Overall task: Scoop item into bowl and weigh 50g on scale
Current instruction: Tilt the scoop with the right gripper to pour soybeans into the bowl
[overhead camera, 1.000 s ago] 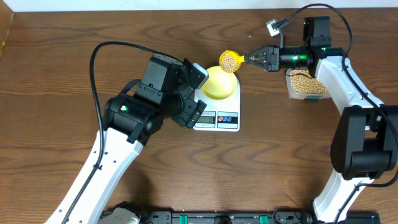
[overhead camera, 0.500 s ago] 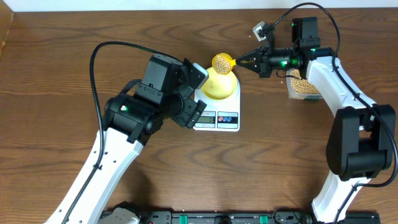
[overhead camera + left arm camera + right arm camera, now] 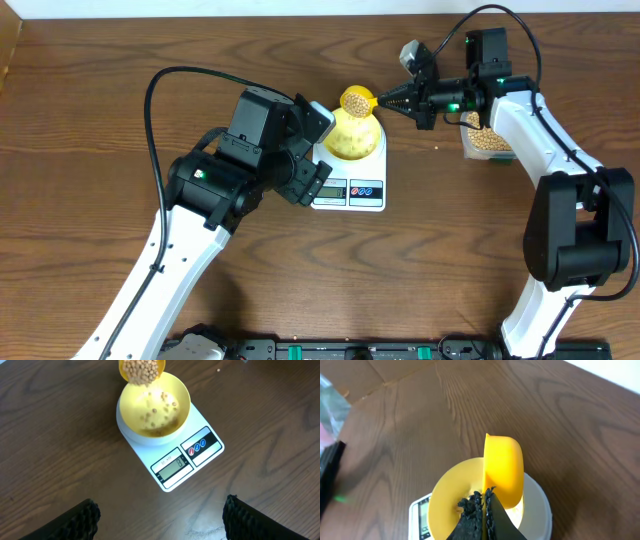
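The pale yellow bowl (image 3: 352, 140) sits on the white scale (image 3: 349, 181), also seen in the left wrist view (image 3: 156, 406) (image 3: 177, 466). My right gripper (image 3: 393, 101) is shut on the handle of a yellow scoop (image 3: 357, 100), tilted on its side over the bowl's far rim; it also shows in the right wrist view (image 3: 504, 471). Tan beans (image 3: 141, 371) fill the scoop and several fall into the bowl (image 3: 159, 408). My left gripper (image 3: 160, 519) is open and empty, held above the table near the scale's display end.
A clear plastic tub of beans (image 3: 488, 140) stands to the right of the scale, partly under the right arm. One loose bean (image 3: 218, 369) lies on the wooden table beyond the scale. The left arm (image 3: 240, 165) hangs just left of the scale.
My right gripper carried the scoop left over the bowl and rolled it onto its side; beans now spill into the bowl. The left arm has not moved.
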You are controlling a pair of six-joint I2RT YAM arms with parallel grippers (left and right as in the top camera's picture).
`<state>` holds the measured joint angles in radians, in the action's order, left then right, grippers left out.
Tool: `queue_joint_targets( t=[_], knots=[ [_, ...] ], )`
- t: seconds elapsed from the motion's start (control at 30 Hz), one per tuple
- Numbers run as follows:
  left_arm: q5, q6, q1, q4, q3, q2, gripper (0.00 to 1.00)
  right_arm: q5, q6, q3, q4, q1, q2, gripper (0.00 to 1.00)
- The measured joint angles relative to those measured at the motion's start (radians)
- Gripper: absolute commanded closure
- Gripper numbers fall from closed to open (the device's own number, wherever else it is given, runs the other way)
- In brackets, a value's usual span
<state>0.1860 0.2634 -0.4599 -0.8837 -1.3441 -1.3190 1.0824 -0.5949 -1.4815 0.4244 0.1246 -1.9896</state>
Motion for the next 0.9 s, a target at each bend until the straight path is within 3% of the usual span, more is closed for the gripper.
queue_joint_targets(
  t=[0.5,0.9],
  knots=[
    [0.000,0.000,0.000,0.000,0.000,0.000,0.19,-0.003,-0.330,0.000,0.056,0.005,0.000,0.99],
    [0.000,0.000,0.000,0.000,0.000,0.000,0.19,-0.002,-0.488,0.000,0.063,0.013,0.000,0.99]
  ],
)
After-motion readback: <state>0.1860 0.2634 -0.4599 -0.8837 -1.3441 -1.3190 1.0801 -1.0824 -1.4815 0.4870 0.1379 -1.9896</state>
